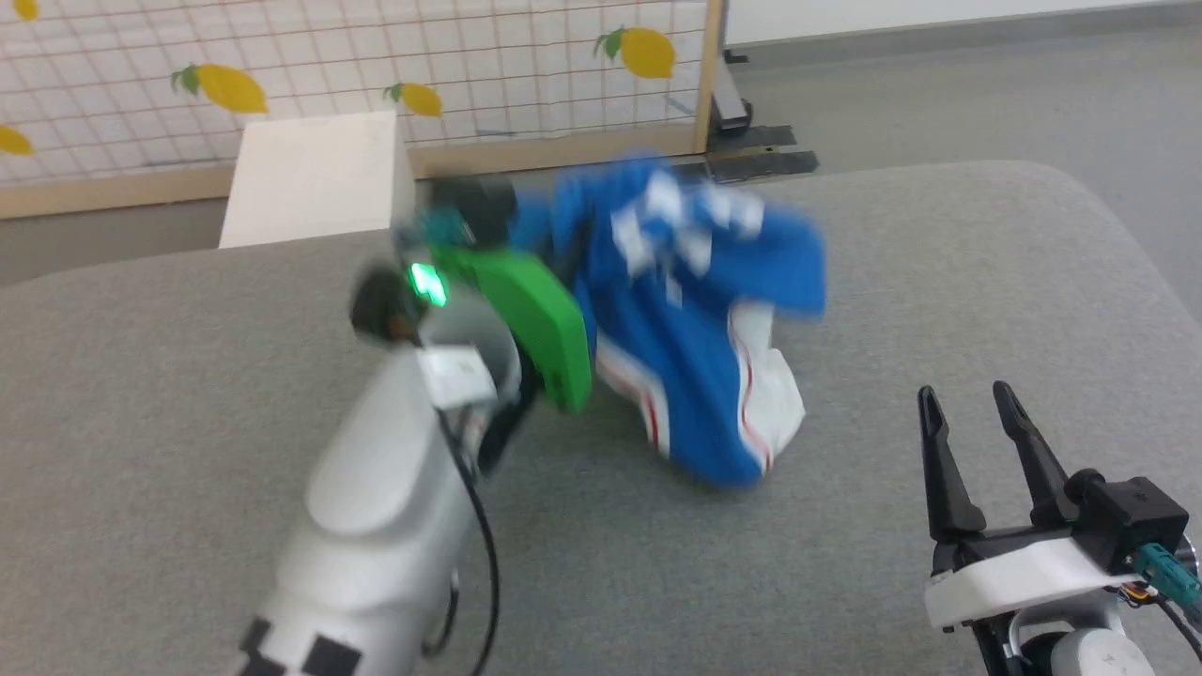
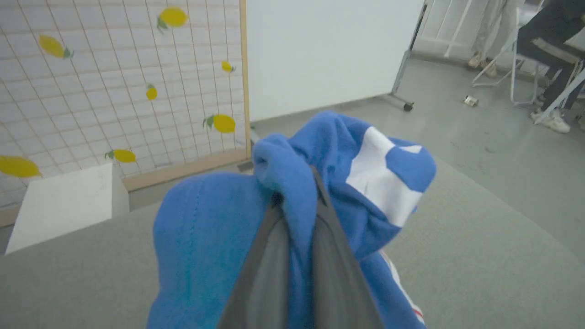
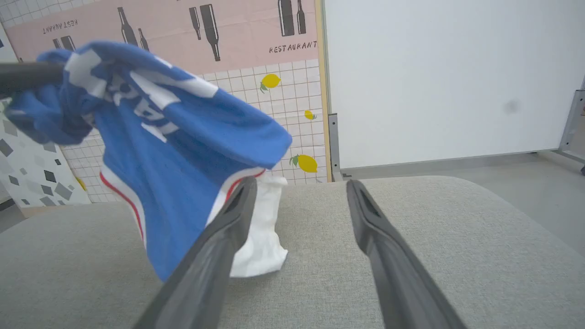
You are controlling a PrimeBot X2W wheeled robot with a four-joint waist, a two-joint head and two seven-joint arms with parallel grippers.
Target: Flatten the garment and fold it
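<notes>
With left tool clamped on the bunched garment and right tool open, the shallow pinch may slip

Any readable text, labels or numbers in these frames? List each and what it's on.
"RESTAURANT": on the pink panel with bottle silhouettes, right wrist view.
Second word at that panel's upper left: upside down, probably the same word, not certain.
White print on the garment: crumpled and blurred, unreadable in all views.

The garment hangs bunched, touching the grey cushion beside spread fingers.
</notes>
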